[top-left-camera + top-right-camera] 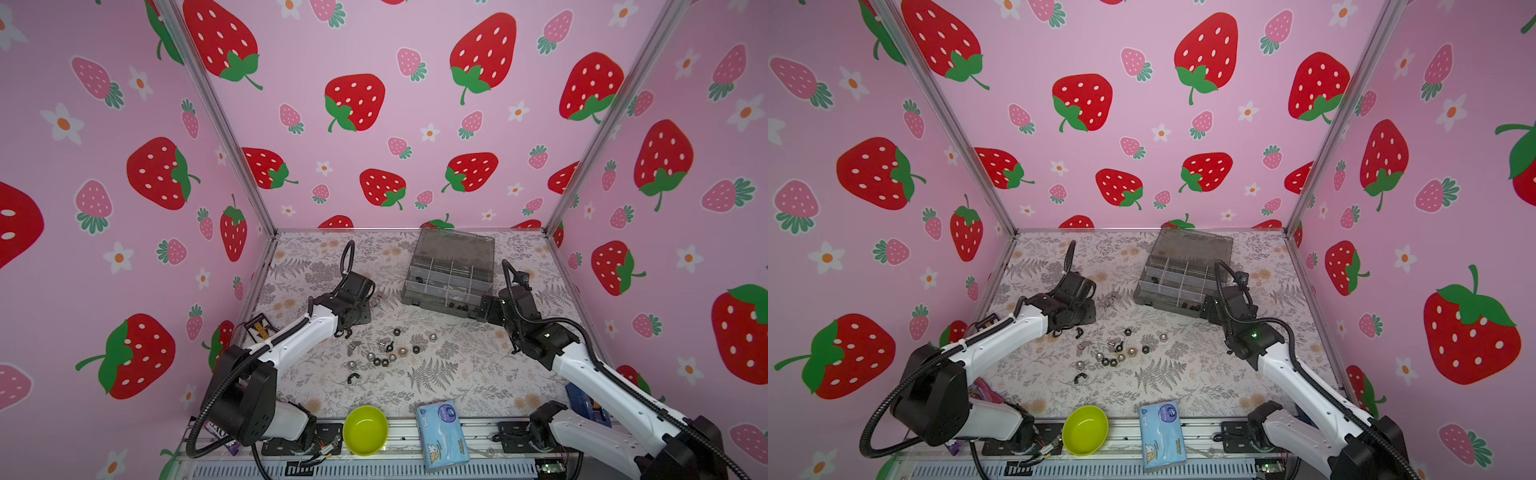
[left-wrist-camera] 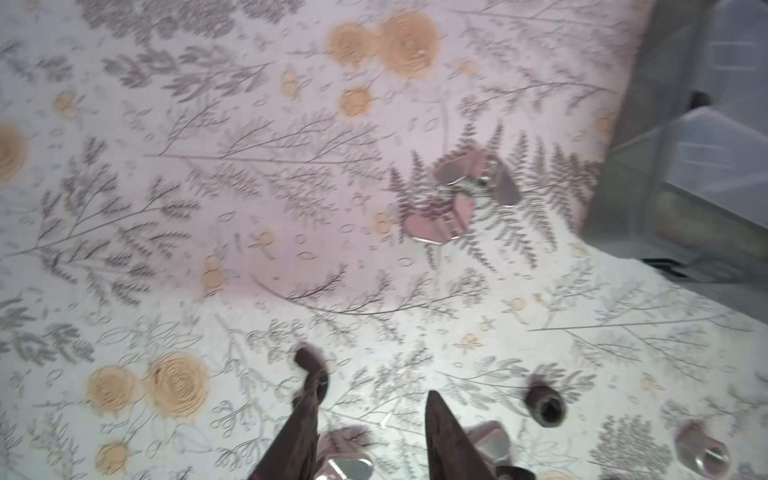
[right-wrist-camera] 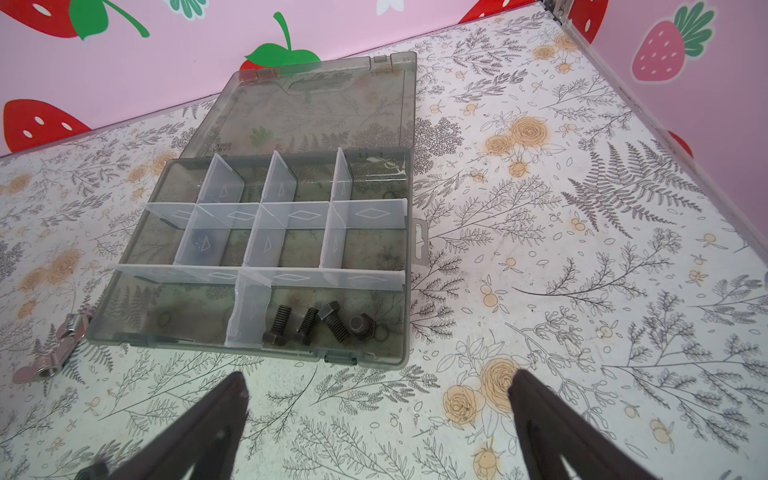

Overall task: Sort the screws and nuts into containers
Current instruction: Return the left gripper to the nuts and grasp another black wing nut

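The floral table cover (image 1: 457, 374) carries everything. At its back sits the smoky-grey organizer box (image 1: 432, 306), lid laid open. Its near right compartment holds four short black screws (image 3: 320, 324), and most other compartments look bare.

The right gripper (image 3: 374, 415) hovers just in front of the box's near wall, jaws spread wide and empty. There it could steady the box, provided it leaves the compartments unblocked.

The left gripper (image 2: 372, 395) hangs low over the far edge of the loose nuts (image 1: 386, 353), jaws partly apart with nothing between them. This looks like the pick-up step.

A black wing nut (image 2: 309, 365) lies on the cover well below one finger, not in the gap. To take it cleanly, the gripper should shift sideways until the nut sits between the jaws. It should then lower to the cover and close across the nut's body, not its wings.

A black hex nut (image 2: 546, 405) lies near and could get nudged, so go slowly.
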Controlling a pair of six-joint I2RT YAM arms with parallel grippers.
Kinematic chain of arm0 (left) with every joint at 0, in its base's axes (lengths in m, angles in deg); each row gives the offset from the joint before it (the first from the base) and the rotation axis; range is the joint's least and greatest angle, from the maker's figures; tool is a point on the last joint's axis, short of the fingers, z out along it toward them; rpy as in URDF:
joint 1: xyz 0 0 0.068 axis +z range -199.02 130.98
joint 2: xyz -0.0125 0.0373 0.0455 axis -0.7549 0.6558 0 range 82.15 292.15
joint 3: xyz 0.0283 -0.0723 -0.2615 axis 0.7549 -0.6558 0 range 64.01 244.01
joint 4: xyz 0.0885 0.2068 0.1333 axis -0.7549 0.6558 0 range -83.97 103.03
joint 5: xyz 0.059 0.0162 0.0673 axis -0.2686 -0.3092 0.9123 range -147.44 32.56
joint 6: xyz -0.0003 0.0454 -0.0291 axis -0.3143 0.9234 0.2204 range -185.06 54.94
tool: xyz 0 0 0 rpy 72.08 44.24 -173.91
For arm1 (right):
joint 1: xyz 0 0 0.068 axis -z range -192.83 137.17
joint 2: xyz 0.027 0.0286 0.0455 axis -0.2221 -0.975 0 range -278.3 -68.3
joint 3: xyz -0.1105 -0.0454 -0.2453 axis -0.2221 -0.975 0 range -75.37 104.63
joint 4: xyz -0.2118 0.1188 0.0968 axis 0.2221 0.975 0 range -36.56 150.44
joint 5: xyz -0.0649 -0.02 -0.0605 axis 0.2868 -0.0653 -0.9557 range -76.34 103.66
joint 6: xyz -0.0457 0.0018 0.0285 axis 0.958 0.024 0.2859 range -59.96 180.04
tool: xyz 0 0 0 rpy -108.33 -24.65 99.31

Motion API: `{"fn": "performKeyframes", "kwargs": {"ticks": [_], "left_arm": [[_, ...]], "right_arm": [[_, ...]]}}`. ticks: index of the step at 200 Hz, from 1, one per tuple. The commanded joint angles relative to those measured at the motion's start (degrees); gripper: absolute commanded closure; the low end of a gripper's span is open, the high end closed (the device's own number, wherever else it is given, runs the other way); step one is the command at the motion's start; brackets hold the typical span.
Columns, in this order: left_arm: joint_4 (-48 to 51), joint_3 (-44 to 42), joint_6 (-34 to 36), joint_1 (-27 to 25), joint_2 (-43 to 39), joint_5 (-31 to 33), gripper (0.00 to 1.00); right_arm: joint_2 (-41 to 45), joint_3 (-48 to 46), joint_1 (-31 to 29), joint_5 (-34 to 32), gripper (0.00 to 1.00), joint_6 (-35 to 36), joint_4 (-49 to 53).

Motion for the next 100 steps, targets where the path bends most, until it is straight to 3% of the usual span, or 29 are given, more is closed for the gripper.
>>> {"fn": "performKeyframes", "kwargs": {"ticks": [1,100], "left_arm": [[-0.2,-3.3,-0.9,3.0,-1.9,-0.4,0.55],[-3.8,-4.3,0.7,5.5,4.0,-5.6,0.66]], "right_arm": [[-1.1,0.2,0.3,-1.1,0.0,-1.6,0.5],[-1.8,0.9,0.3,-2.3,0.0,-2.2,1.4]]}}
